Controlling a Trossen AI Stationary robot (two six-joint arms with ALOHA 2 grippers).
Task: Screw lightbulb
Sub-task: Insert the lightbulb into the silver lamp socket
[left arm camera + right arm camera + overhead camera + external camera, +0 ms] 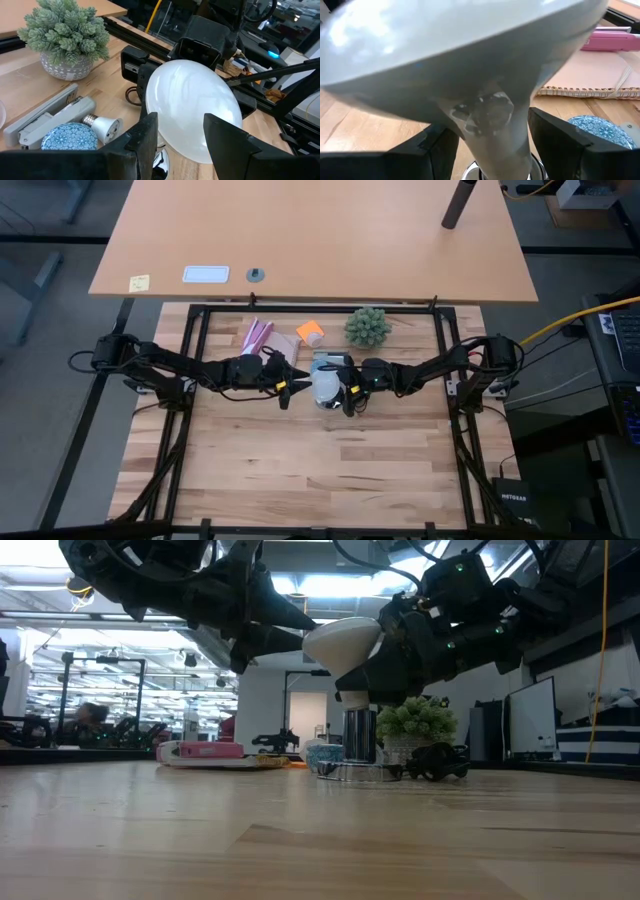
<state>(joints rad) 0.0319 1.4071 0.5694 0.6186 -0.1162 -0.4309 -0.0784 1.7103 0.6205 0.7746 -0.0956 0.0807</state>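
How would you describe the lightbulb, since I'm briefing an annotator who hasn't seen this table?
On the wooden table, look near the green potted plant. The lightbulb sits neck-down in the right gripper, above the silver socket, facing the open left gripper. It is a large frosted white globe, unlike the small bulb lying flat nearby.

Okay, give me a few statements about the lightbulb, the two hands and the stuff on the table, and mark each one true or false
1. The lightbulb is above the silver socket base, held at its neck by the right hand. True.
2. The left hand is parked at the table's edge. False: it is at the bulb's globe, fingers open either side.
3. A green potted plant stands behind the bulb. True.
4. The pink object lies on the right arm's side. False: it lies on the left arm's side.
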